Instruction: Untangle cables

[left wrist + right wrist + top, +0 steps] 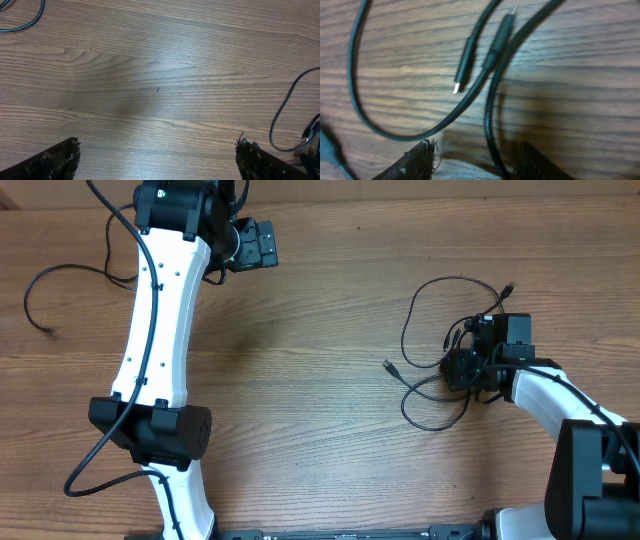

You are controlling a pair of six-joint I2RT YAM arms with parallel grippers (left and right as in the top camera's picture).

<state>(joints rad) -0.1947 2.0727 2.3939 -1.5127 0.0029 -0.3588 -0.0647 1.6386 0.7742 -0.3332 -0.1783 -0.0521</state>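
Note:
The cables (432,320) lie as thin black loops on the right half of the table, with one plug end (388,365) pointing left. My right gripper (462,368) sits low over the bundle. In the right wrist view its fingers (477,162) are apart, with one cord (491,120) running between them, not pinched. Two plugs (465,62) lie side by side just ahead. My left gripper (258,245) is at the far edge, open and empty (157,160), over bare wood. A separate thin black cord (35,295) lies at the far left.
The wooden table (300,380) fills all views. The white left arm (160,310) stretches from the near edge to the far edge. Its thicker black wire (100,460) hangs beside it. A cable loop (285,120) shows at the right of the left wrist view.

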